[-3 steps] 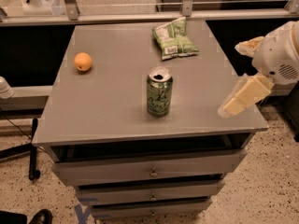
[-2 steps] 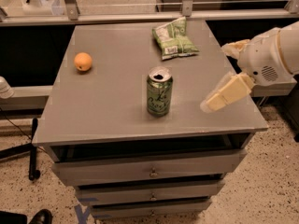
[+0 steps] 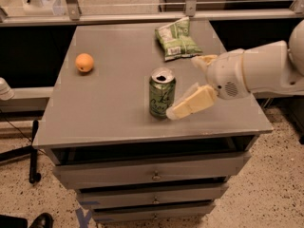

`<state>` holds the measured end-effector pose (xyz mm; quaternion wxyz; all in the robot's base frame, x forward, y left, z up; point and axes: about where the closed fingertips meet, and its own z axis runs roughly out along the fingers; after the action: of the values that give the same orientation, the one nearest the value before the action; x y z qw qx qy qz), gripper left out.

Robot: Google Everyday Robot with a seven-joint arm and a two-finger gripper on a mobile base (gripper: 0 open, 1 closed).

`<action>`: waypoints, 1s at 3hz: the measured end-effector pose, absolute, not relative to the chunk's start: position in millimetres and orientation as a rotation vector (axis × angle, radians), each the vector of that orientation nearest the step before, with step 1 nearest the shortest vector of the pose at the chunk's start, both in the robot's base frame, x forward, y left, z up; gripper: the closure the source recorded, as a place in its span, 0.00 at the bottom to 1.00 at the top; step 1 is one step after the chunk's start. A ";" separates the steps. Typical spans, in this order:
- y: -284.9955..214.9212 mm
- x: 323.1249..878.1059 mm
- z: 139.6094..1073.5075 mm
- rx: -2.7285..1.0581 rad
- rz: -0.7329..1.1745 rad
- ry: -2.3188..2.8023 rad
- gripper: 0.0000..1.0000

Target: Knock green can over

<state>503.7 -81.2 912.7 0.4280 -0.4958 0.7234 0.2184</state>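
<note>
The green can (image 3: 162,98) stands upright near the middle of the grey cabinet top (image 3: 109,108), with green and white patterned sides and an open silver top. My gripper (image 3: 183,87) reaches in from the right on a white arm (image 3: 259,70) and is open. Its lower cream finger (image 3: 192,103) points down and left, with its tip right against the can's lower right side. The upper finger (image 3: 203,61) sits behind and to the right of the can, apart from it.
An orange (image 3: 84,62) lies at the left of the top. A crinkled green-and-white snack bag (image 3: 177,41) lies at the back, just behind the gripper. Drawers (image 3: 152,175) are below the front edge. A metal rail (image 3: 142,17) runs behind.
The gripper has moved left across the cabinet top, from the right edge up to the can's right side. The can still stands upright in the same place.
</note>
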 end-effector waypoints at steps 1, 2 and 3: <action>-51.3 506.7 894.9 -1.233 0.604 1.754 0.00; -33.4 521.2 887.2 -1.204 0.632 1.711 0.00; -19.7 540.0 892.0 -1.159 0.659 1.684 0.00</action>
<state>540.0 -19.7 892.0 0.4766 -0.4744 0.6893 0.2696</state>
